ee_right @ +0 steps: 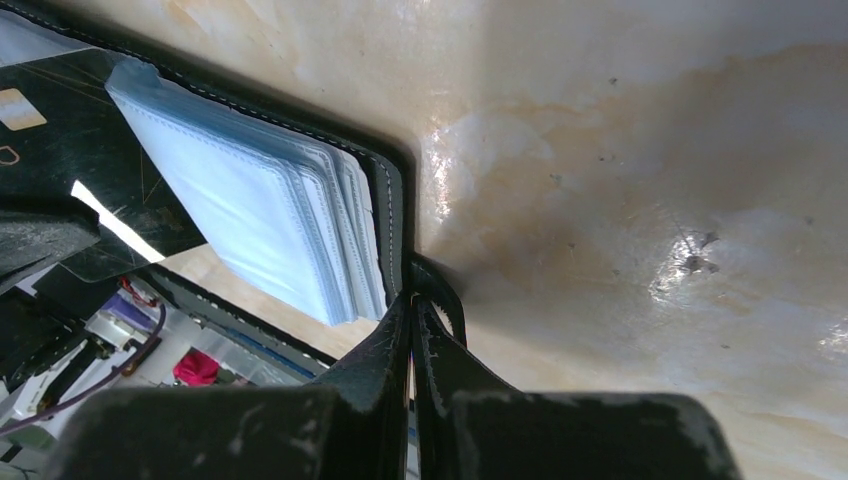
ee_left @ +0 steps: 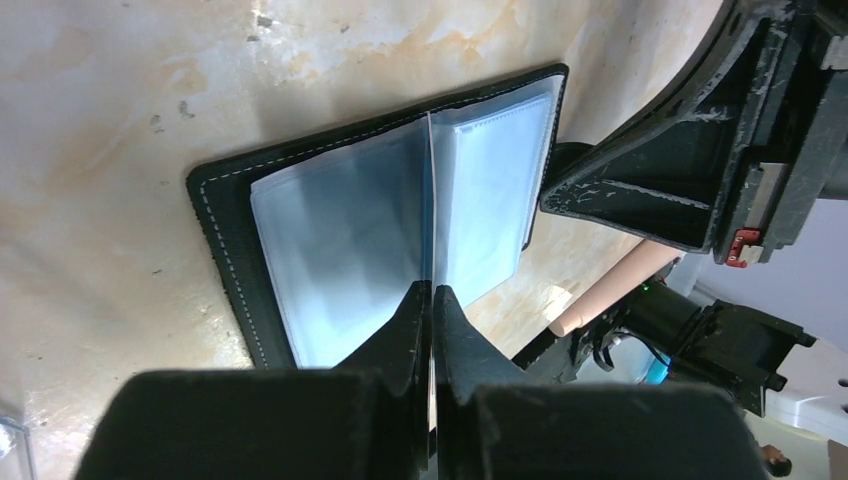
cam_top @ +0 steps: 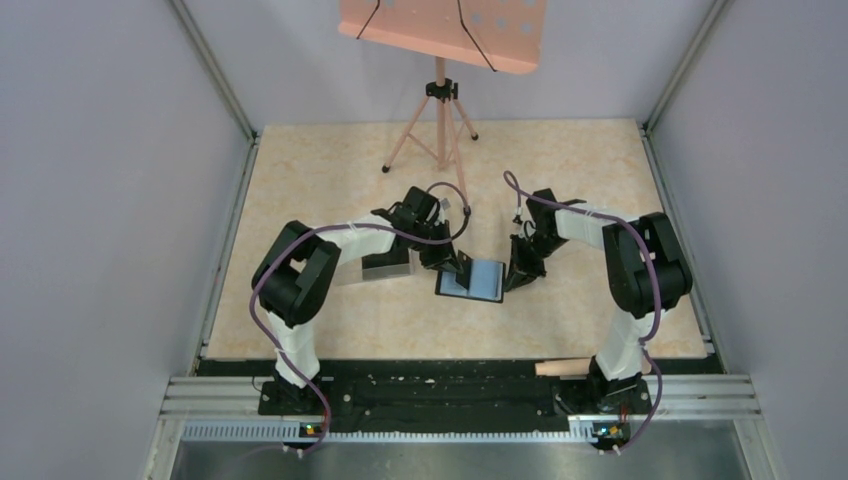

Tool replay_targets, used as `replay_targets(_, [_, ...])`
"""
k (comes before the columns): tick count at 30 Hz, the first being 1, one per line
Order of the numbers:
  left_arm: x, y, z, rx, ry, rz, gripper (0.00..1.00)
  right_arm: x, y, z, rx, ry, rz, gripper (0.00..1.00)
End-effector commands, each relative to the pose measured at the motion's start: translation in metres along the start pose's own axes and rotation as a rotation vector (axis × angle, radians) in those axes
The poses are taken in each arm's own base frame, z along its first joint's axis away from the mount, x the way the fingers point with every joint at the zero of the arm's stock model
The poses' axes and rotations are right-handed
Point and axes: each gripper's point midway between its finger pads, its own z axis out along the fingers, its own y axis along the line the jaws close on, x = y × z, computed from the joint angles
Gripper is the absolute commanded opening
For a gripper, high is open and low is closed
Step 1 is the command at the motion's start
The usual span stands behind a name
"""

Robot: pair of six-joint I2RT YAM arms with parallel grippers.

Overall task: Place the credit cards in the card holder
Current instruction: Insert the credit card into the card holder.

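Note:
The card holder (cam_top: pixel 482 281) lies open on the table, its bluish-grey clear sleeves up. It also shows in the left wrist view (ee_left: pixel 340 230) and the right wrist view (ee_right: pixel 260 210). My left gripper (cam_top: pixel 455 263) (ee_left: pixel 432 292) is shut on a black credit card. The card is edge-on (ee_left: pixel 430 200) between two sleeves at the holder's fold. In the right wrist view the card (ee_right: pixel 70 170) is scratched black, with a gold chip. My right gripper (cam_top: pixel 518 277) (ee_right: pixel 412 305) is shut on the holder's right edge by its snap tab (ee_right: pixel 440 290).
A clear plastic box (cam_top: pixel 386 265) sits under my left forearm, left of the holder. A pink tripod stand (cam_top: pixel 440 110) with a board stands at the back. A pink tube (cam_top: pixel 565 367) lies by the right arm's base. Walls close both sides.

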Motion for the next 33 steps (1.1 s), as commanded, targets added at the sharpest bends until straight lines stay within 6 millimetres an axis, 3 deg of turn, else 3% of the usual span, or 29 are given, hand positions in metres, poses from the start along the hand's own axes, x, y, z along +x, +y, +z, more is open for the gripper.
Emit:
replay_targets(1, [-0.011,-0.026,-0.004,0.045,-0.032,0.03,0.0,-0.002,-0.011,0.007,0.029,0.004,-0.005,0.0])
replay_targets(6, [-0.008,-0.038,-0.002,0.056,-0.023,0.051,0.0,-0.001,-0.011,0.009,0.025,0.01,-0.009,0.0])
replay_targets(14, [0.0,-0.024,0.005,0.017,-0.002,0.052,0.0,0.0,-0.011,0.01,0.022,0.014,-0.011,0.0])
replay_targets(24, [-0.003,-0.028,-0.01,0.021,-0.055,0.069,0.0,0.002,-0.012,0.01,0.021,0.018,-0.01,0.0])
replay_targets(33, [0.006,-0.007,-0.012,-0.006,-0.053,0.004,0.0,0.002,-0.012,0.009,0.019,0.014,-0.012,0.0])
